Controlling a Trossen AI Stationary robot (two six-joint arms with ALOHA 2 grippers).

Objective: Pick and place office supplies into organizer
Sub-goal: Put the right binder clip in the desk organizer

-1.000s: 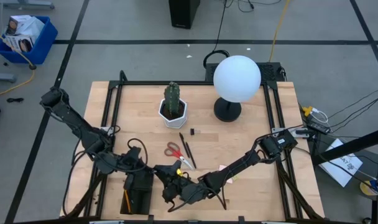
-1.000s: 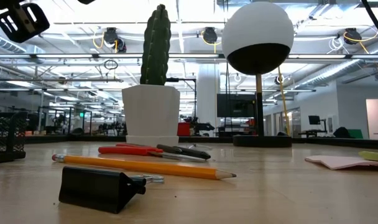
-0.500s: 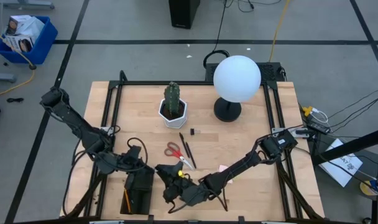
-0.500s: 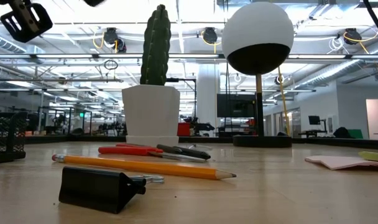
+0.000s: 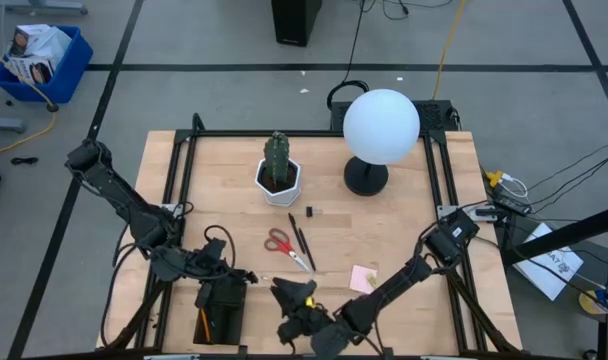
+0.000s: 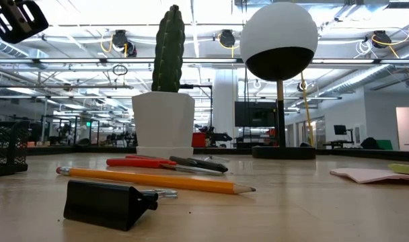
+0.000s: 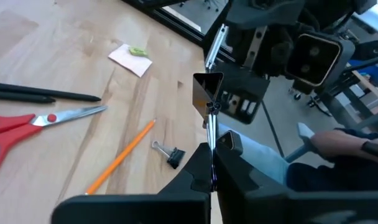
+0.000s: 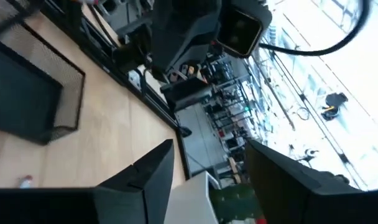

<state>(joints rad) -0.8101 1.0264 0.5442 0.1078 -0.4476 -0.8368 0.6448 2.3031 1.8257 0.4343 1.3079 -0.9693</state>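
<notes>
My left gripper (image 5: 242, 275) hovers just right of the black mesh organizer (image 5: 222, 305), shut on a black binder clip (image 7: 207, 90). My right gripper (image 5: 294, 297) is open, raised near the table's near edge and holding nothing (image 8: 207, 186). Flat on the table lie red-handled scissors (image 5: 279, 241), two dark pens (image 5: 302, 240), an orange pencil (image 7: 120, 155), a second binder clip (image 7: 170, 155), a pink sticky pad (image 5: 362, 278) and a tiny black clip (image 5: 313, 212). One orange pencil (image 5: 202, 322) lies inside the organizer. My left gripper pinches the binder clip by its wire handle (image 7: 211, 134) between the two shut fingers. The clip's black body sticks out beyond the fingertips. It is lifted clear of the table.
A cactus in a white pot (image 5: 278, 172) and a white globe lamp (image 5: 380, 125) stand toward the far edge. The right arm (image 5: 404, 275) slants across the near right part of the table. Bare wood lies between the pad and the lamp.
The right arm has swung toward the near edge and a little to the right. The pink sticky pad, partly covered by the arm before, now shows whole.
</notes>
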